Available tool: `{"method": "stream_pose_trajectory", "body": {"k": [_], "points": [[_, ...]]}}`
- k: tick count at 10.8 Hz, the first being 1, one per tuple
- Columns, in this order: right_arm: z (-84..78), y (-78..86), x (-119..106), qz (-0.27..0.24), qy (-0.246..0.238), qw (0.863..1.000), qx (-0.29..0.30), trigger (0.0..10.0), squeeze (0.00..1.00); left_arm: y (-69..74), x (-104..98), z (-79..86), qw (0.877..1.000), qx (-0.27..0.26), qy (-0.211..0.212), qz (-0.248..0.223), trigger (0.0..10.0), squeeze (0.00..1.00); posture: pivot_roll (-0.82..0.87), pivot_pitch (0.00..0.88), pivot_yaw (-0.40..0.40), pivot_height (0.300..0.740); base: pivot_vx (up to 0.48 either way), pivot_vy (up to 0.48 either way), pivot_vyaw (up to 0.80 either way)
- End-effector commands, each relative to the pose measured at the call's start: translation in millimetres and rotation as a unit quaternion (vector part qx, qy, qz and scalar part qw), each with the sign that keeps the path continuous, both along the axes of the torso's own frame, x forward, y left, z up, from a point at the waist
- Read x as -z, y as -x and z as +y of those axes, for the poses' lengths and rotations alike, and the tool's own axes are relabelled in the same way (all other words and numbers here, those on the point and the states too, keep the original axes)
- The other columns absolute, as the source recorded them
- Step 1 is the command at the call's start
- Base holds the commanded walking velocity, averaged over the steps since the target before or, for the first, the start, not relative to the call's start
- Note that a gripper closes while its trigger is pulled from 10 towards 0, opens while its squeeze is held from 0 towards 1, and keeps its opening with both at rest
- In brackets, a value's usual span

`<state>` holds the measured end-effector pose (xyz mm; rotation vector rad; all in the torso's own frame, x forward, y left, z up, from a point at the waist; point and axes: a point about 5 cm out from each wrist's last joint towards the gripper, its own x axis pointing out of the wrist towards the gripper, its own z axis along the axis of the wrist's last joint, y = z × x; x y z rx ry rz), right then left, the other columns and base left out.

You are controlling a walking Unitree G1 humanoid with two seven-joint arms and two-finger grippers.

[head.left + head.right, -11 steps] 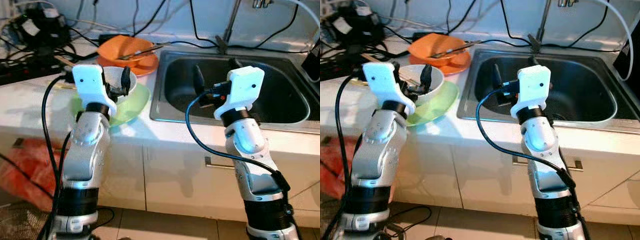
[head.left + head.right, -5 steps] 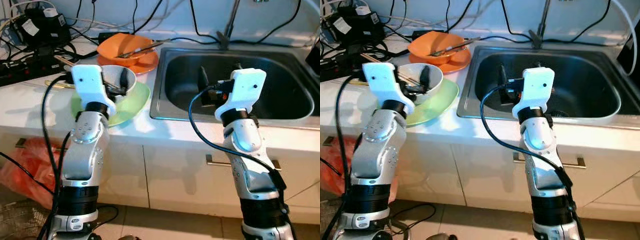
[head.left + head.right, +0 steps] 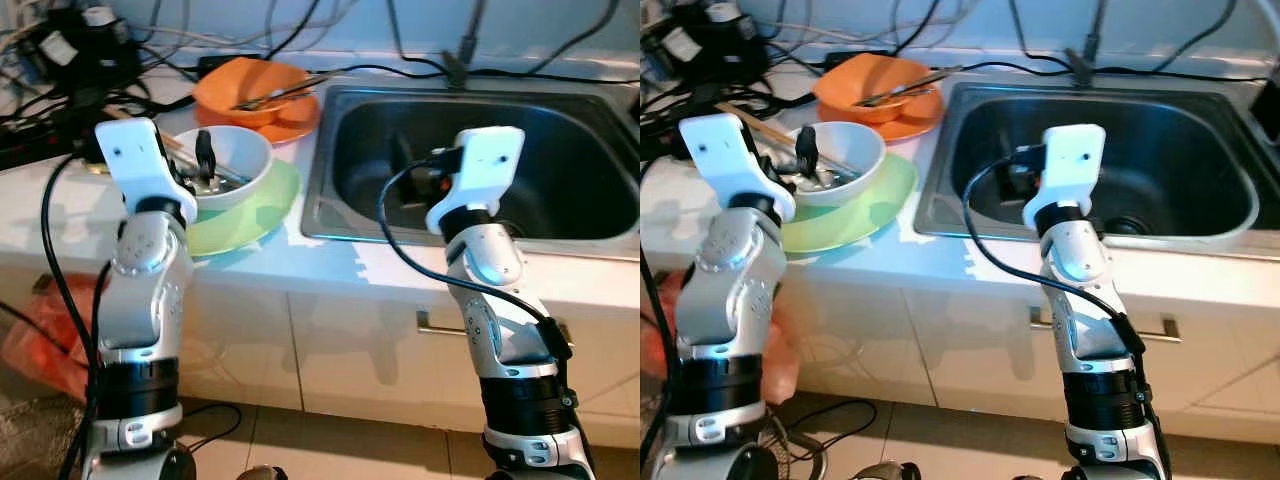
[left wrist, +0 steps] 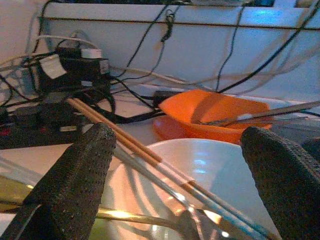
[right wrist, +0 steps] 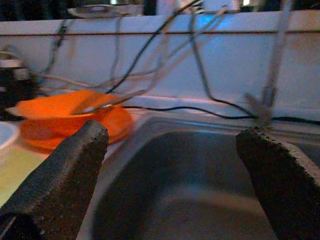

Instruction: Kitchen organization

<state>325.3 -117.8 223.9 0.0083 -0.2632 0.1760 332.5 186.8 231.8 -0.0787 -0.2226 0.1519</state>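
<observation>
The robot stands at a white kitchen counter (image 3: 60,215) with a steel sink (image 3: 560,165) set into it on the right. The left gripper (image 4: 177,195) is raised over the counter's left part, its two black fingers (image 4: 82,182) spread wide apart and holding nothing, reaching over the near rim of a white bowl (image 3: 235,160). That bowl sits on a pale green plate (image 3: 255,215), just left of the sink's edge. Inside the bowl lie a pair of wooden chopsticks (image 4: 112,137) that slant out over its rim toward the back left, and a metal utensil (image 4: 142,217) whose handle crosses the bottom of the bowl. Behind the white bowl, near the wall, an orange bowl (image 3: 245,85) rests on an orange plate (image 3: 300,115), with long metal utensils (image 3: 285,92) leaning out of it toward the sink. A tangle of black cables and a power strip (image 3: 35,150) clutters the back left corner of the counter, and more cables (image 3: 400,70) run along the wall behind the sink. The right gripper (image 5: 172,195) is held over the sink basin, its fingers (image 5: 60,182) likewise wide apart with nothing between them, pointing toward the back wall of the sink. Below the counter are white cabinet doors (image 3: 340,350) with a metal handle (image 3: 435,325), and something orange-red (image 3: 25,335) hangs against the cabinet front at the far left
</observation>
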Motion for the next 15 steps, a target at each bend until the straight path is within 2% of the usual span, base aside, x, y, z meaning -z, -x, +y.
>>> {"method": "stream_pose_trajectory", "body": {"k": [1,2,3,5,6,7,8,9,10,11,14,15], "points": [[2.3,-0.2,0.3,0.007,-0.002,1.000,-0.016,10.0,0.00,-2.2,-3.6,2.6,1.000,-0.006,0.007,0.003,10.0,0.00,0.10,0.104,0.054,0.740,0.000,0.000,0.00],[0.4,-1.1,-3.6,-0.003,0.020,1.000,-0.008,10.0,0.00,-3.5,-6.5,2.2,1.000,-0.007,0.011,0.003,10.0,0.00,0.10,0.103,0.056,0.740,0.000,0.000,0.00],[0.3,-2.4,-7.7,-0.006,0.008,1.000,-0.023,10.0,0.00,-5.5,-7.7,0.6,1.000,-0.002,0.027,0.012,10.0,0.00,0.10,0.097,0.058,0.740,0.000,0.000,0.00],[-1.5,-1.7,-14.6,0.003,-0.033,0.999,-0.035,10.0,0.00,-6.0,-17.2,-7.6,0.999,0.011,0.030,-0.003,10.0,0.00,0.09,0.093,0.065,0.740,0.000,0.000,0.00],[-0.5,2.6,-18.4,0.003,-0.019,0.997,-0.069,10.0,0.00,0.2,-23.6,-11.4,0.999,0.020,0.036,-0.027,10.0,0.00,0.08,0.122,0.060,0.740,0.000,0.000,0.00],[2.0,9.4,-21.6,0.001,-0.004,0.992,-0.130,10.0,0.00,8.9,-30.8,-9.3,0.998,0.015,0.032,-0.055,10.0,0.00,0.07,0.137,0.060,0.740,0.000,0.000,0.00],[-2.0,18.0,-17.9,0.010,0.025,0.980,-0.195,10.0,0.00,17.6,-31.8,1.1,0.997,-0.015,0.014,-0.073,10.0,0.00,0.07,0.145,0.056,0.740,0.000,0.000,0.00],[-7.7,20.3,-17.7,0.014,0.028,0.977,-0.209,10.0,0.00,19.8,-30.0,7.4,0.997,-0.035,0.007,-0.070,10.0,0.00,0.08,0.147,0.055,0.740,0.000,0.000,0.00],[-15.7,21.1,-17.4,0.019,0.051,0.972,-0.228,10.0,0.00,22.1,-26.9,16.3,0.996,-0.056,0.006,-0.062,10.0,0.00,0.08,0.146,0.053,0.740,0.000,0.000,0.00],[-17.4,25.5,-16.8,0.028,0.092,0.957,-0.274,10.0,0.00,25.8,-28.3,23.4,0.995,-0.072,-0.006,-0.062,10.0,0.00,0.09,0.145,0.054,0.740,0.000,0.000,0.00],[-19.9,28.8,-8.3,0.042,0.116,0.949,-0.289,10.0,0.00,39.9,-20.9,47.5,0.989,-0.138,-0.006,-0.047,10.0,0.00,0.11,0.152,0.052,0.740,0.000,0.000,0.00],[-18.3,30.2,-7.7,0.044,0.115,0.946,-0.300,10.0,0.00,40.8,-18.5,49.9,0.989,-0.146,-0.002,-0.041,10.0,0.00,0.11,0.152,0.050,0.740,0.000,0.000,0.00]]}}
